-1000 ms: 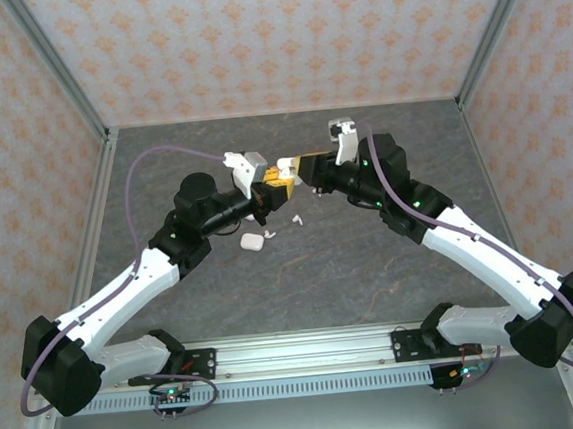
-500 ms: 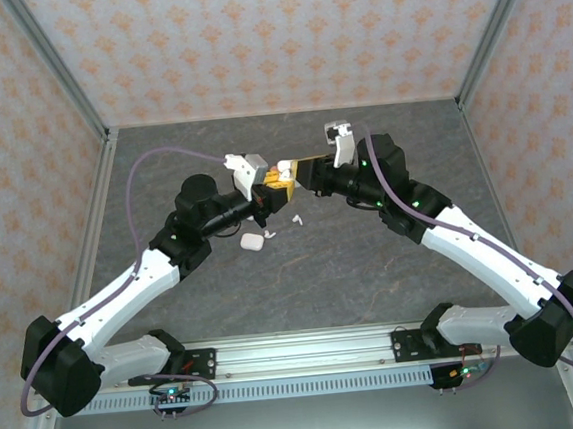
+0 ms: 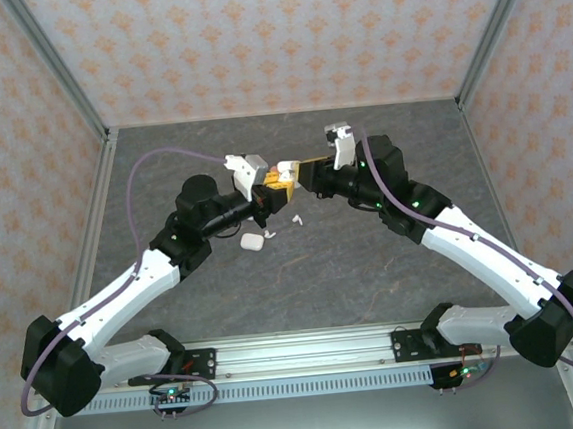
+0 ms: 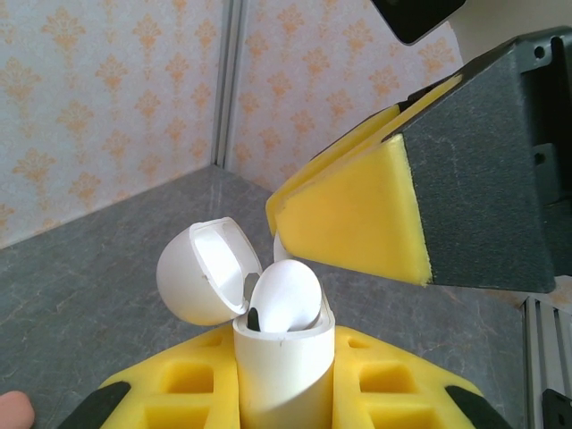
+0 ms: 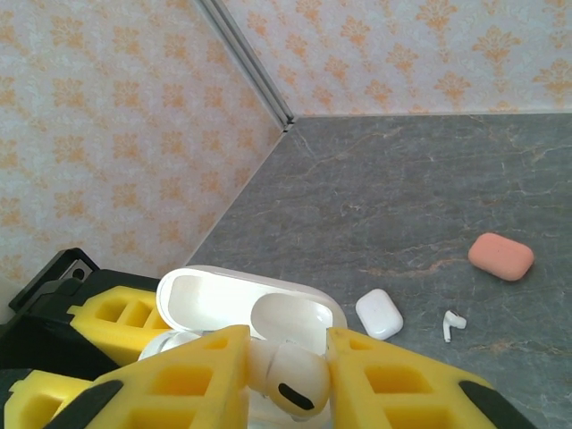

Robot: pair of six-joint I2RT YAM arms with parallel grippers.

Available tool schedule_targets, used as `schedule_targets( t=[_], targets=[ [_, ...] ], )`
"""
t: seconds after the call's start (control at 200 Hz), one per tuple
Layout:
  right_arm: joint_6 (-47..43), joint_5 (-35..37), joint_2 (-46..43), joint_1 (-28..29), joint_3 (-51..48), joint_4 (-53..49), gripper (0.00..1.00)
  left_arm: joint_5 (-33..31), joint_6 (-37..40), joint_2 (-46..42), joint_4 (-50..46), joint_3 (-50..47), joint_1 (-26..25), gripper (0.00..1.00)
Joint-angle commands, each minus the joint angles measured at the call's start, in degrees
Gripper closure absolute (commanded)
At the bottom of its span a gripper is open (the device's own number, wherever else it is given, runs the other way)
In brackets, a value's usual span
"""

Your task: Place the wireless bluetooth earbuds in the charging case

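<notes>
- Above the counter (image 3: 371, 257), the left hand (image 4: 284, 386) is clamped on the open white charging case (image 4: 284, 357).
- The right hand (image 5: 288, 359) pinches a white earbud (image 5: 291, 390) just beside the case's mouth.

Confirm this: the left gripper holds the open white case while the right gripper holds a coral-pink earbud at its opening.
Not quite: the earbud in the right gripper is white, not coral-pink, as the right wrist view shows. The left gripper does hold the open white case.
</notes>
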Motion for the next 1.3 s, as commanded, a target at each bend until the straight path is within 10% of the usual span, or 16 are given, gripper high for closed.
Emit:
schedule_targets(
  t=[0.0,1.296],
  targets=[
    [-2.2,1.8,-0.2,0.4,0.4,-3.4,0.74,-0.1,0.3,-0.9,2.6,1.3,-0.4,1.0],
    [-11.8,3.6,2.4,0.5,6.1,-10.0,0.74,0.7,1.4,1.9,-0.5,2.9,-0.3,1.0]
  ],
)
